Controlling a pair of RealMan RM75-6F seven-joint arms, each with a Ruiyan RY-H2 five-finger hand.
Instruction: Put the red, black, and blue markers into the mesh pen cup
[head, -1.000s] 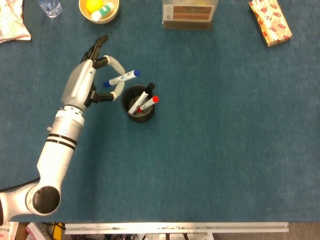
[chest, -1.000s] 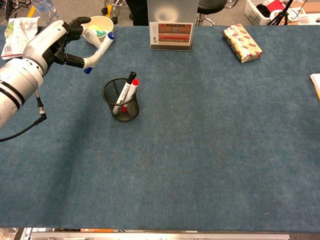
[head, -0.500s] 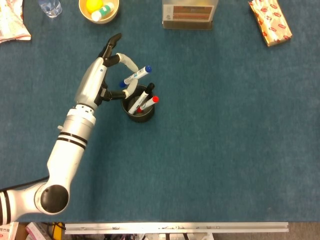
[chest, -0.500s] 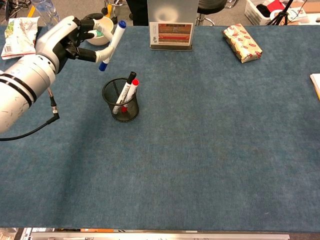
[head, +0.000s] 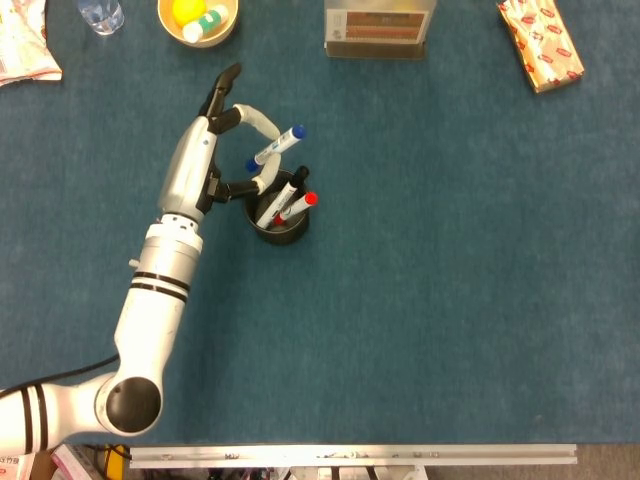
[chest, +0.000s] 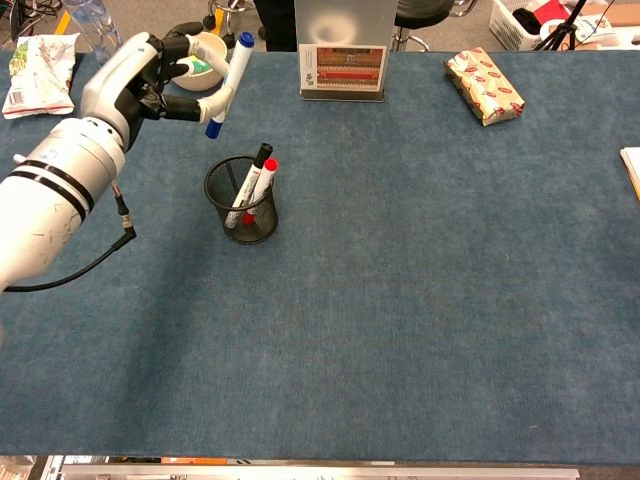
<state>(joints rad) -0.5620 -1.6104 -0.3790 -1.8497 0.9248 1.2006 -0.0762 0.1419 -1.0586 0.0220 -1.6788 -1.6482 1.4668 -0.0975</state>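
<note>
Left hand (head: 215, 150) pinches the blue marker (head: 277, 146) just beyond the mesh pen cup's (head: 276, 208) far-left rim in the head view; in the chest view the marker hangs steeply tilted, lower tip above and left of the cup, which holds the red marker (chest: 258, 184) and black marker (chest: 252, 172)

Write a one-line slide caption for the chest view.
Left hand holds the blue marker above the mesh pen cup, which contains the red marker and black marker.

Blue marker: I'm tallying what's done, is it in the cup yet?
Out. The left hand holds the blue marker above the mesh cup.
</note>
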